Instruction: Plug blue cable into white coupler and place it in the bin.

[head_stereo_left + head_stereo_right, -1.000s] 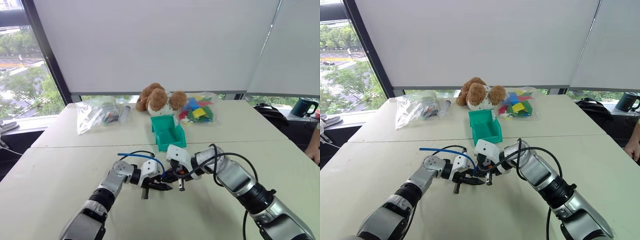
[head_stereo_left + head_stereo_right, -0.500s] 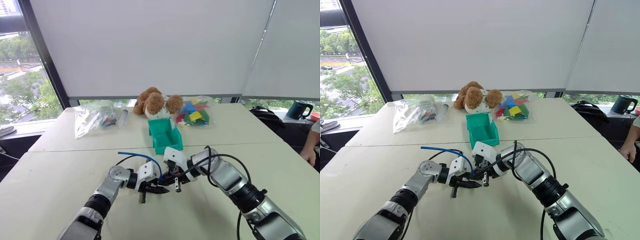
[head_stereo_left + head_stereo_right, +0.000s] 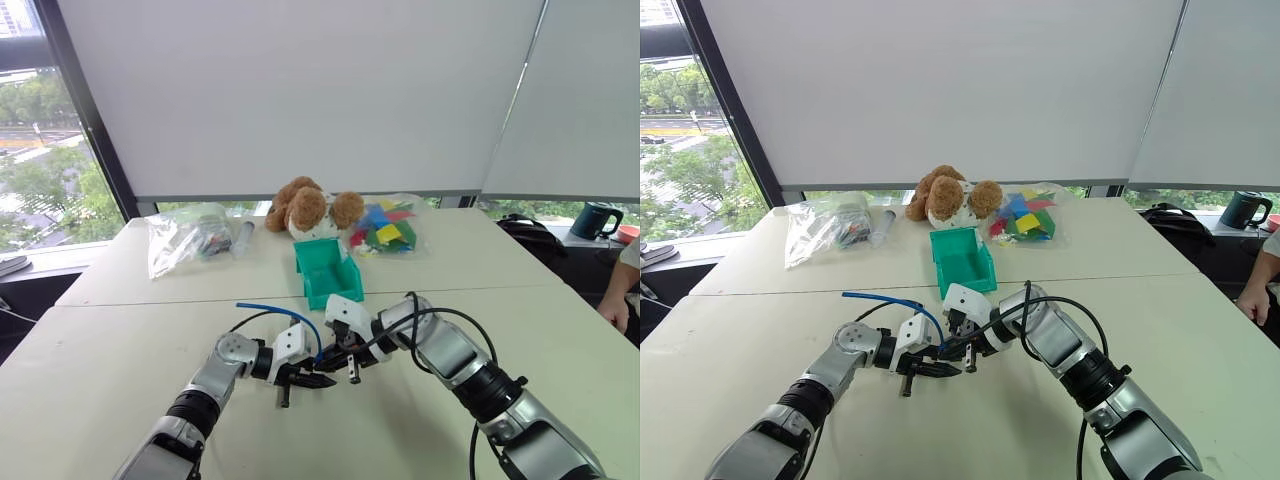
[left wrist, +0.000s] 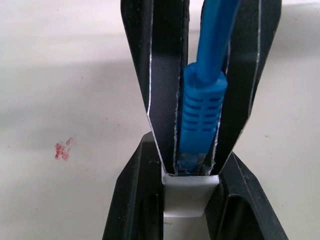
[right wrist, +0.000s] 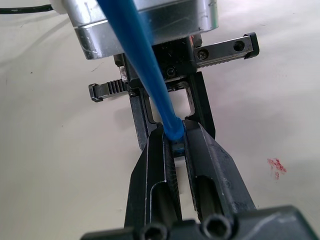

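1. Left end effector [image 3: 312, 379] sits low over the bench [image 3: 120, 340], mid-front, tips meeting the right end effector [image 3: 345, 366].
2. Left wrist view: its two black fingers [image 4: 160, 90] are closed on the white coupler; the right end effector's fingers pinch the ribbed blue boot just behind the plug.
3. The plug tip at the boot's end reaches the pale white piece [image 4: 187, 192], held betw. the left end effector's two black fingers; can't tell if it is seated in it.
4. Right end effector: closed, fingers [image 5: 150, 175] pinched together at the cable's plug end. Right wrist view shows the blue cord [image 5: 145, 70] running down into the gap betw. them; the white piece is not clear there.
5. Rest of the cable arcs up and back over the left wrist to a loose end [image 3: 240, 306] above the bench.
6. Bin [image 3: 330, 270], teal-green, stands on the bench just beyond both end effectors, apart from them; nothing seen inside.
7. Behind the bin: brown teddy bear [image 3: 305, 207], touching or nearly touching its rear.
8. Clear bag of coloured blocks [image 3: 388, 225] on the bear's right; clear bag w/ small items [image 3: 190, 232] on its left.
9. Dark mug [image 3: 598, 218] far right by the window.
10. A person's hand [image 3: 612, 312] at the right edge.
11. No brand, label or readable writing visible.
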Action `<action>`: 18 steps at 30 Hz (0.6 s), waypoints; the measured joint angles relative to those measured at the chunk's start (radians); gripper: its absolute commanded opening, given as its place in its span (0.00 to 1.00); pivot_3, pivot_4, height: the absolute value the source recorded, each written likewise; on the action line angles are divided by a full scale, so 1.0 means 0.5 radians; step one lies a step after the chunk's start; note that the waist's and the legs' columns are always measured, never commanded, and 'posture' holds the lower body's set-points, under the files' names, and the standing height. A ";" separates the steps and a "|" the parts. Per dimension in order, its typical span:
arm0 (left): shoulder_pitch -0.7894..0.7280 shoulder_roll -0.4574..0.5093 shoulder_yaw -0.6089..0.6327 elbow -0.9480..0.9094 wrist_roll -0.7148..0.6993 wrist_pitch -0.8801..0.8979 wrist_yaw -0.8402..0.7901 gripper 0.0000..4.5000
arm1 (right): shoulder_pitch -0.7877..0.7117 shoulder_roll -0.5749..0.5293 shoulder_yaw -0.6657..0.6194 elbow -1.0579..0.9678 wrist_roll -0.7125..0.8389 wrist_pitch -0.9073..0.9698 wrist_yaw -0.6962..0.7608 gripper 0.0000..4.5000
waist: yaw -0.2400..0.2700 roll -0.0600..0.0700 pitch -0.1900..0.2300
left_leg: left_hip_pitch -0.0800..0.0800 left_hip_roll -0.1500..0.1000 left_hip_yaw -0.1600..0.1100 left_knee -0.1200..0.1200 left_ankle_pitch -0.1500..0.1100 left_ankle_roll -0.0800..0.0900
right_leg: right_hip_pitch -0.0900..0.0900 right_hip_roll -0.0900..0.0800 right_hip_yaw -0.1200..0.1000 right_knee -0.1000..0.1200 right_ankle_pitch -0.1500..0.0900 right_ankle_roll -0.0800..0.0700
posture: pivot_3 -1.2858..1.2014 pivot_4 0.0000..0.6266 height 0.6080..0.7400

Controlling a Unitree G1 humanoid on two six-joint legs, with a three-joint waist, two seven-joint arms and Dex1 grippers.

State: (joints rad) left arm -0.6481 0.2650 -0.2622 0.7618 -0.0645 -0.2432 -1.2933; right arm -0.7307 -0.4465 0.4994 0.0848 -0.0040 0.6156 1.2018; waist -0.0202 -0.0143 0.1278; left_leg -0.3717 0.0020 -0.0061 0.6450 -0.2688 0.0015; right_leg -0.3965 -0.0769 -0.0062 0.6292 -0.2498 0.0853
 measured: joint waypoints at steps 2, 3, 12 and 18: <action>0.000 -0.001 0.000 0.000 0.000 0.003 0.001 0.09 | 0.000 0.004 0.000 0.004 -0.020 -0.020 0.010 0.00 | 0.000 0.000 0.000 | 0.000 0.000 0.000 0.000 0.000 0.000 | 0.000 0.000 0.000 0.000 0.000 -0.001 | 0.52 0.24 1.00; 0.000 -0.001 0.000 0.000 0.000 0.008 0.001 0.09 | -0.002 0.015 0.000 0.019 -0.022 -0.030 0.017 0.00 | 0.000 0.000 0.000 | 0.000 0.000 0.000 0.000 0.000 0.000 | 0.000 0.000 0.000 -0.001 -0.001 -0.001 | 0.52 0.24 1.00; 0.022 0.014 0.003 0.000 0.005 0.043 -0.006 0.09 | -0.014 0.075 0.000 0.127 -0.034 -0.075 0.036 0.00 | -0.008 -0.003 -0.013 | 0.032 0.004 0.000 -0.021 -0.001 0.000 | 0.014 0.000 0.000 -0.007 -0.014 -0.011 | 0.52 0.24 1.00; 0.022 0.012 0.005 -0.001 0.004 0.042 -0.020 0.09 | -0.014 0.064 -0.005 0.126 -0.033 -0.073 0.061 0.00 | 0.001 -0.001 -0.014 | 0.033 0.006 0.000 -0.030 -0.001 0.000 | 0.013 0.002 -0.002 -0.010 -0.016 -0.013 | 0.52 0.24 1.00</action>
State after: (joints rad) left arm -0.6370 0.2711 -0.2596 0.7612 -0.0624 -0.2220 -1.3034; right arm -0.7377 -0.4143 0.4971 0.1478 -0.0206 0.5789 1.2322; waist -0.0195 -0.0148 0.1207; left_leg -0.3552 0.0050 -0.0063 0.6302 -0.2693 0.0013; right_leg -0.3899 -0.0758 -0.0071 0.6243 -0.2579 0.0788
